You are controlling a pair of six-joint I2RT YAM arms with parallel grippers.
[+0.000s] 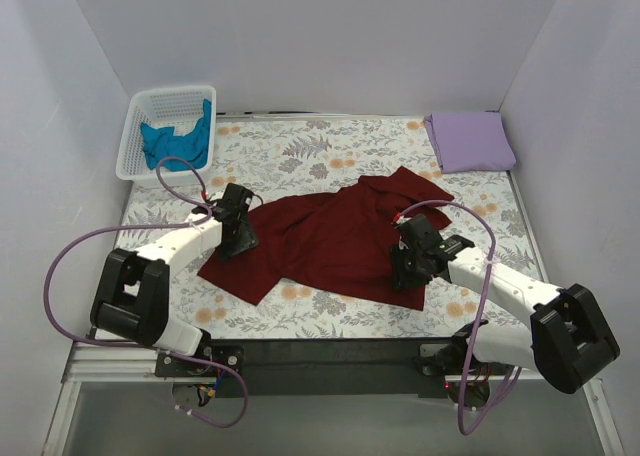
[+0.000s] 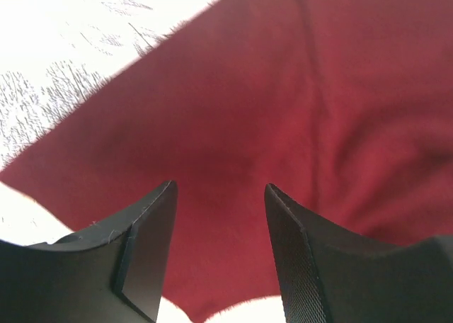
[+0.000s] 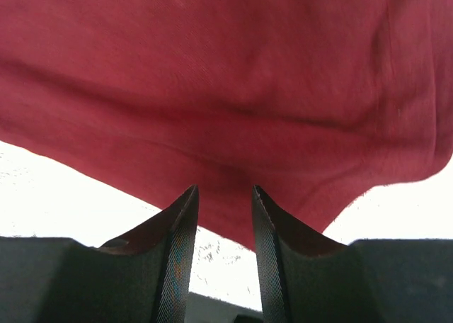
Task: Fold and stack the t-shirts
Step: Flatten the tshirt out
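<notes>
Maroon shirt [image 1: 330,241]: crumpled, unfolded, middle of counter [image 1: 285,151].
Basket [image 1: 133,146]: far left.
Purple shirt [image 1: 470,141]: folded, far right corner.
Teal shirt [image 1: 175,141]: in basket, untouched.
Left claw [image 2: 219,188]: released over maroon.
Right claw [image 3: 224,190]: part-open at maroon's hem, apparently grasping nothing.

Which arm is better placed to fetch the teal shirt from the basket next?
Left, likely: the basket with the teal shirt sits far left, nearest the left arm; the right arm is beyond the maroon shirt.
</notes>
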